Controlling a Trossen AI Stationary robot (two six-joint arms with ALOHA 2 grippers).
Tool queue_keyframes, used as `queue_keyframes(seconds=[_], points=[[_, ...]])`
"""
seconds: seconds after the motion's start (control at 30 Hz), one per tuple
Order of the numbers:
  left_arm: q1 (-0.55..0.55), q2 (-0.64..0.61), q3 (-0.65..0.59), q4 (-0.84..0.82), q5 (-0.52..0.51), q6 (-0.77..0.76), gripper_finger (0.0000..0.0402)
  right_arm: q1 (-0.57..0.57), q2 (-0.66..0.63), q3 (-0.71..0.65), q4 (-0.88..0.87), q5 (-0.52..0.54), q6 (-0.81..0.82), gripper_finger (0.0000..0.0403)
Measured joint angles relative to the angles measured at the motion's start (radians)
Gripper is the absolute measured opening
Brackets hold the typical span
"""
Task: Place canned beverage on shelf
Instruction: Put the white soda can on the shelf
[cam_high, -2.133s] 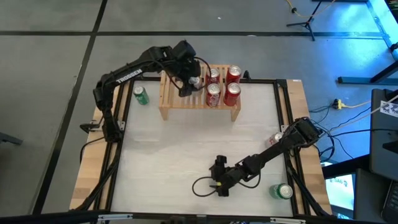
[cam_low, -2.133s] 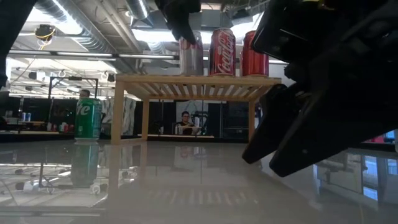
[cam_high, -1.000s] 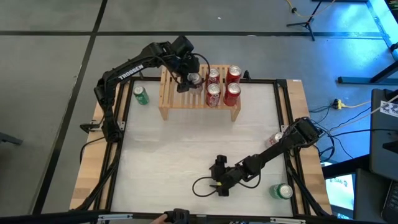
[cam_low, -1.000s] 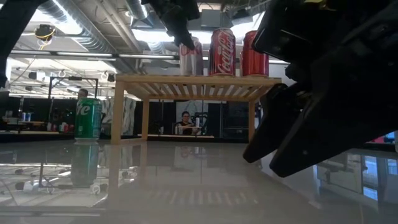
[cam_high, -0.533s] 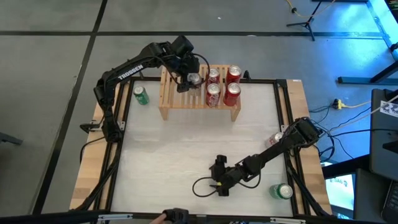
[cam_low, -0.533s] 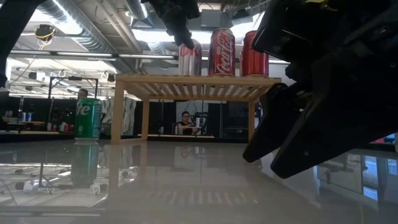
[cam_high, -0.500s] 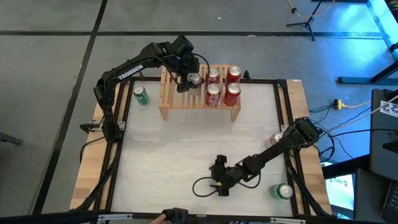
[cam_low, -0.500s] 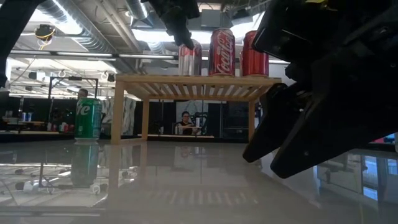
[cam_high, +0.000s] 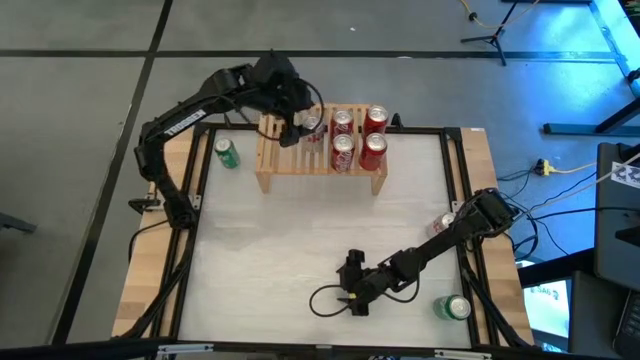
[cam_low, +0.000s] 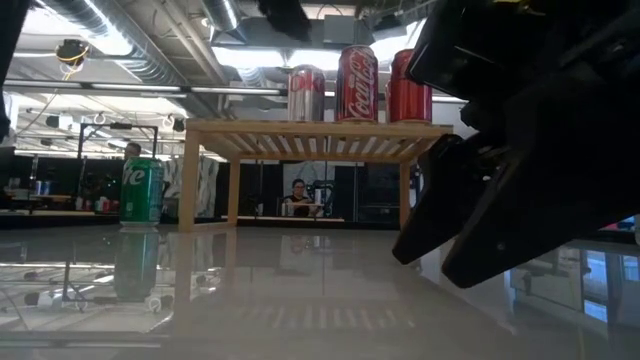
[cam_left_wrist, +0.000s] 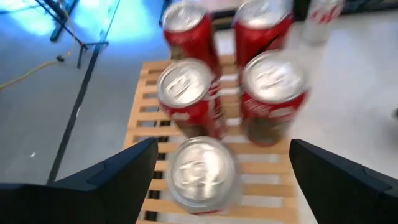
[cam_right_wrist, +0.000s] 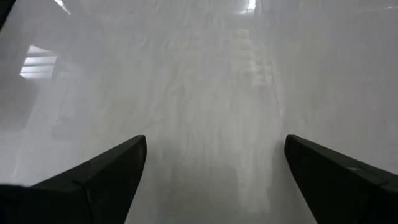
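Silver can (cam_high: 311, 124) seen upright on shelf (cam_high: 275, 160), top slats, back row, just beside the red cans (cam_high: 358, 135) (four, two rows), at their left in high view; in low view silver can (cam_low: 306, 93) stands free on shelf (cam_low: 310, 130), nothing touching it. Left gripper (cam_high: 291, 127) is off the can, fingers spread wide apart, holding nothing; in left wrist view silver can (cam_left_wrist: 200, 174) sits between the two dark fingers (cam_left_wrist: 106, 174) but below and clear of them, w/ gap on both sides. Judged: placement of this can done, step in hand is the retreat. To be done well: fingers to be kept wide, arm to be lifted straight up and away from red cans, no sideways sweep until clear of can tops; silver can is close to neighbours, so a nudge could topple one or push it off the slats. Slats give narrow footing, can prob. tips easily. Two green cans not yet shelved: one (cam_high: 226, 153) on table (cam_high: 300, 240) beside shelf's left leg, one (cam_high: 453, 308) near right table edge; a further can (cam_high: 445, 222) lies partly hidden by right arm. Right gripper (cam_high: 352, 290) waits low over table, near front, fingers apart, nothing held.
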Motion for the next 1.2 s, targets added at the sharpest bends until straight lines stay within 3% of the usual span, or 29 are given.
queue_keyframes(seconds=[0.2,0.33,0.47,0.6,0.73,0.97,1.2], points=[[-0.078,-0.081,-0.001,-0.103,0.034,-0.136,0.0355,0.000,-0.005,0.000,0.006,-0.057,0.019,0.0381],[-0.172,-0.149,-0.075,-0.169,0.072,-0.270,0.0355,-0.018,-0.013,0.001,-0.004,-0.149,0.039,0.0381],[-0.334,-0.269,-0.280,-0.097,-0.066,-0.360,0.0355,-0.032,-0.053,0.042,-0.201,-0.182,0.072,0.0381],[-0.499,-0.422,-0.564,0.070,-0.274,-0.455,0.0355,-0.017,-0.132,0.088,-0.408,-0.162,0.095,0.0381],[-0.623,-0.564,-0.864,0.282,-0.371,-0.545,0.0355,-0.008,-0.246,0.121,-0.641,-0.082,0.176,0.0381],[-0.725,-0.667,-1.300,0.764,-0.385,-0.573,0.0355,-0.018,-0.421,0.200,-1.223,0.055,0.490,0.0381],[-0.756,-0.652,-1.564,1.183,-0.384,-0.554,0.0355,-0.031,-0.541,0.206,-1.557,0.001,0.707,0.0381]])
